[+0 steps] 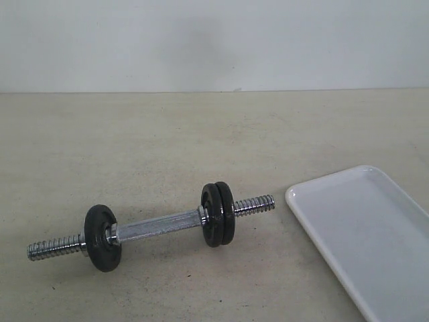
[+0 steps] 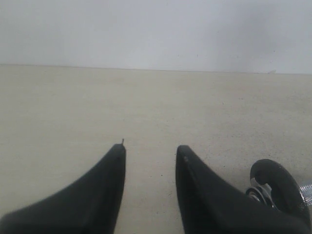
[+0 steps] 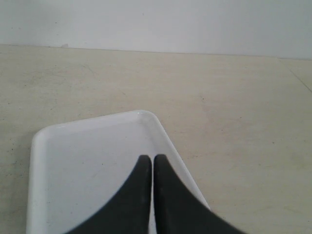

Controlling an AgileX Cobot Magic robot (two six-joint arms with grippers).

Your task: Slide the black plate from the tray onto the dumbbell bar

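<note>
The chrome dumbbell bar [image 1: 157, 225] lies on the table with its threaded ends bare. One black disc [image 1: 100, 238] sits near its left end. Two black plates [image 1: 218, 215] stand side by side near its right end. The white tray [image 1: 362, 228] at the right shows no disc on it. The exterior view shows neither gripper. My left gripper [image 2: 151, 147] hangs open over bare table, with the left disc [image 2: 280, 185] just beside one finger. My right gripper [image 3: 150, 157] is shut on nothing, above the tray [image 3: 83, 161].
The table is a pale beige surface [image 1: 201, 141] that ends at a white wall [image 1: 214, 40] behind. The tray runs off the exterior view's right and lower edges.
</note>
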